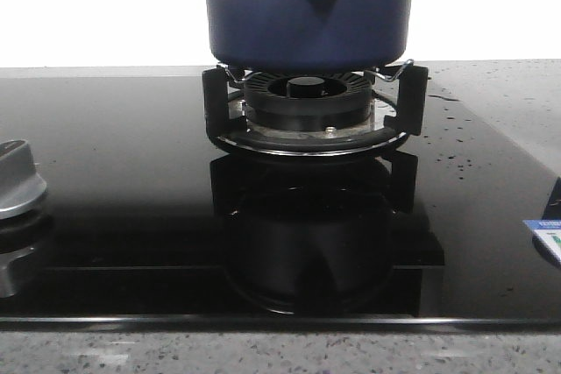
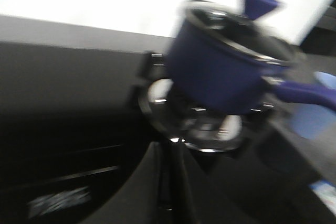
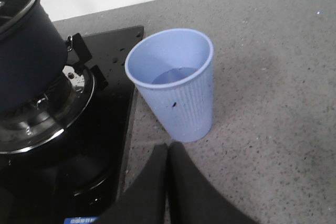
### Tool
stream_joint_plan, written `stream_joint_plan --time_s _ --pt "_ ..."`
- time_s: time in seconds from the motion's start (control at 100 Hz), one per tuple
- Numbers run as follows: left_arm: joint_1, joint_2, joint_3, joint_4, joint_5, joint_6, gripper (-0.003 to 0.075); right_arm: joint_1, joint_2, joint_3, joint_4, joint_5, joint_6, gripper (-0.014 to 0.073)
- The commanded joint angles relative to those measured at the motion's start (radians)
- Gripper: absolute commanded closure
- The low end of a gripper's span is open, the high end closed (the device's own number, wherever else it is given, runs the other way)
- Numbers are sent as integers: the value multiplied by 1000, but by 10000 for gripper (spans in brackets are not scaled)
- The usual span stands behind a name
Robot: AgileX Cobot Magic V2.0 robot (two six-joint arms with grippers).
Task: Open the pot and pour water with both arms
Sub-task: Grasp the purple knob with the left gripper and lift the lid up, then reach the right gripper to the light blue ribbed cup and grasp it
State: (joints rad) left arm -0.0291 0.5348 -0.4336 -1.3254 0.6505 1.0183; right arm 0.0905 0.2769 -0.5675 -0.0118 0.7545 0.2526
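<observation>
1. The large dark navy-blue round metal pot (image 1: 308,8) sits on the black gas burner (image 1: 307,104) at the far middle of the glossy black glass hob (image 1: 131,181), its lid on.
2. The left gripper (image 2: 167,174) has its dark fingers pressed together, empty, near the burner; that view is blurred.
3. The right gripper (image 3: 168,174) is likewise closed, holding nothing, just beside a pale blue ribbed paper cup (image 3: 176,85) standing upright on the grey speckled stone counter (image 3: 273,103), right of the hob.
</observation>
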Motion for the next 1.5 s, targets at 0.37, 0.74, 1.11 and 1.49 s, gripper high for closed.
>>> stream_joint_plan --time_s 0.37,0.74,1.11,1.49 --pt "-93 492 -424 -253 343 639 678 0 20 -37 27 -161 -225 655" --pt "-235 778 -692 -250 264 693 276 0 20 -37 2 -233 -225 48" --pt "-310 1022 -895 -285 279 696 166 0 20 -37 2 -237 -225 -23" --pt "-374 1164 -1002 -355 274 696 164 0 20 -37 2 -241 -225 -23"
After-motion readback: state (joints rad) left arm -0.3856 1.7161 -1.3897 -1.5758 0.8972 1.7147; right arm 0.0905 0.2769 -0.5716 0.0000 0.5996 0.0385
